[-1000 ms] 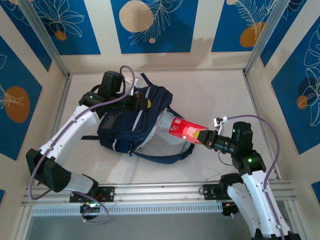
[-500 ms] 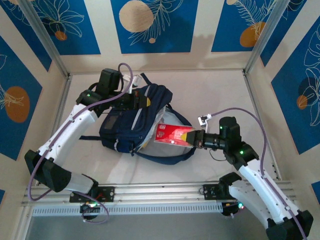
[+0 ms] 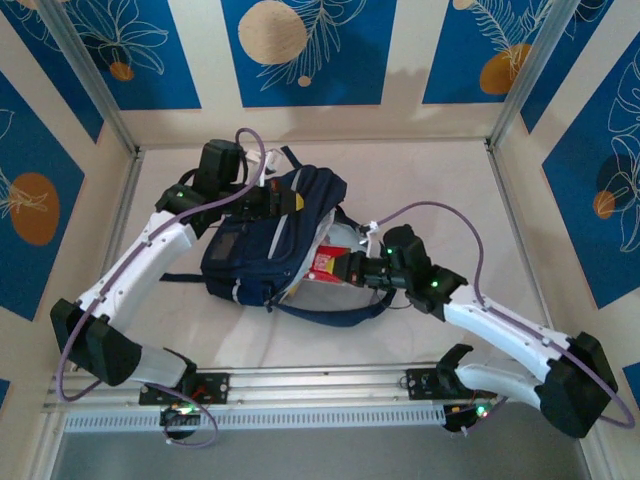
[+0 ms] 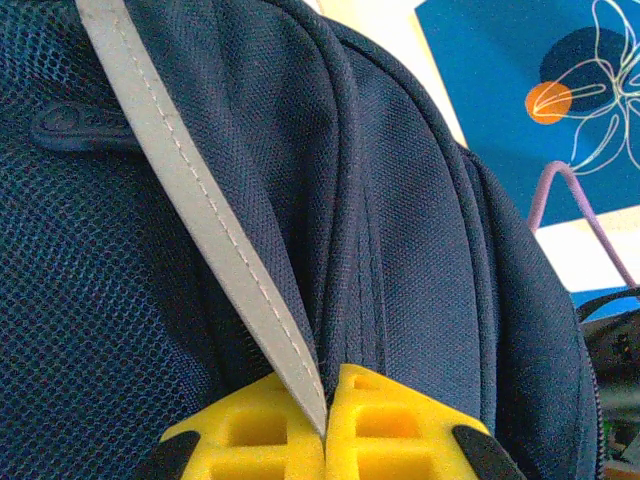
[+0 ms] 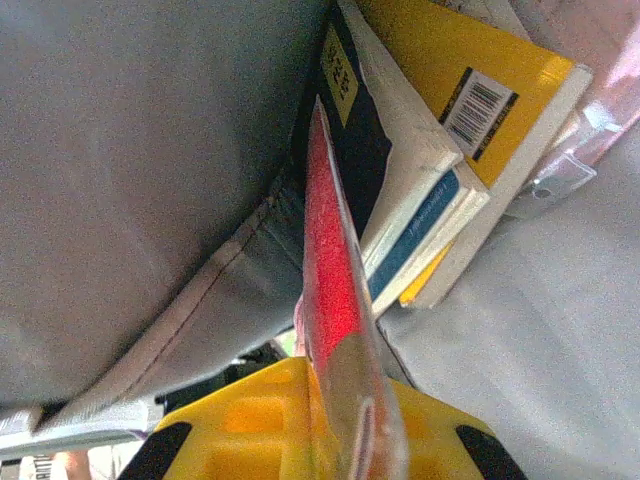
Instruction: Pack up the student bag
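At the mouth of the student bag (image 3: pixel 255 245): red packet (image 3: pixel 328 264) partly in.
Your left gripper (image 4: pixel 325 425) pinches its grey stripe (image 4: pixel 200 220); your right gripper (image 5: pixel 335 405) pinches the packet beside books (image 5: pixel 440 130); release pending.

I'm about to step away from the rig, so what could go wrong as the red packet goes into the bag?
The red packet sits edge-on right beside the books; pushed deeper, it might snag on them or the lining and buckle.
The left fingers pinch only the bag's stripe; if that slips, the opening could drop shut on the packet.
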Available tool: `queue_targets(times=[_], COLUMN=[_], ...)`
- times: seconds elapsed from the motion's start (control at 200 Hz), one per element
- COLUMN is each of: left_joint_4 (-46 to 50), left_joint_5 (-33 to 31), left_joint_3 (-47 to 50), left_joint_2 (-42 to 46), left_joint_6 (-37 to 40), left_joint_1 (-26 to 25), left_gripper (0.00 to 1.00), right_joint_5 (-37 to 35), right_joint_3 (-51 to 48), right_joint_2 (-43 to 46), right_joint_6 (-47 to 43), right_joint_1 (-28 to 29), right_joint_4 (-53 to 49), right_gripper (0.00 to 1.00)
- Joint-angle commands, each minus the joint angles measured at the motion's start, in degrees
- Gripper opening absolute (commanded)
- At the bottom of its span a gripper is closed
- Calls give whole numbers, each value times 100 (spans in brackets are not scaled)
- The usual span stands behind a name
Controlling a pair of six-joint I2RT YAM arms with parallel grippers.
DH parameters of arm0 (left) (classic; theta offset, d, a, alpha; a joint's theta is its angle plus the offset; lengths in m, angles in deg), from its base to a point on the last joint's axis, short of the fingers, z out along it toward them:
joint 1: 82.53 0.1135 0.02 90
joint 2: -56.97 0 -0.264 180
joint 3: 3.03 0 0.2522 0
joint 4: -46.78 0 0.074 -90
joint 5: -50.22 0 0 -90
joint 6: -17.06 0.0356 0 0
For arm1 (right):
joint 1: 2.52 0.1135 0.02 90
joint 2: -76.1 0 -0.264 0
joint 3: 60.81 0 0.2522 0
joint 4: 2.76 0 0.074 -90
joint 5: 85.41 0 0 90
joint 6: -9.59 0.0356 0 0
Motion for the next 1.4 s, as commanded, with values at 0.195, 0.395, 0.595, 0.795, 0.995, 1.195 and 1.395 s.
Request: queue_targets(times=[0.195,0.395,0.595,0.795,0.995,1.195,1.395], left_joint_4=[-1731,-1969,-2129,-2388,-2857,-3527,-3905], left_joint_5=[604,585,563,618,724,905,974], left_joint_3=[123,144,127,27,103,368,614], left_joint_2=[534,577,555,445,430,419,629], left_joint_6=[-446,-601,-708,-926,-1257,-1810,-2121], left_joint_1=[40,55,83,136,206,276,397], left_gripper=[0,0,0,0,0,0,0], right_joint_5=[-1363,-1637,-1793,-1555,-1145,-769,25], right_joint_3=[245,999,1778,2185,2385,2495,2306], right_joint_2=[-1093,-2226,-3213,-4033,-4590,-5050,-5431], right_joint_6=[1015,1346,1600,1701,1661,1614,1808], right_joint_1=[444,845,1153,1352,1400,1260,847], right_joint_4=[1729,2223,2008,2029,2176,2711,3982], right_gripper=[6,11,13,20,24,28,31])
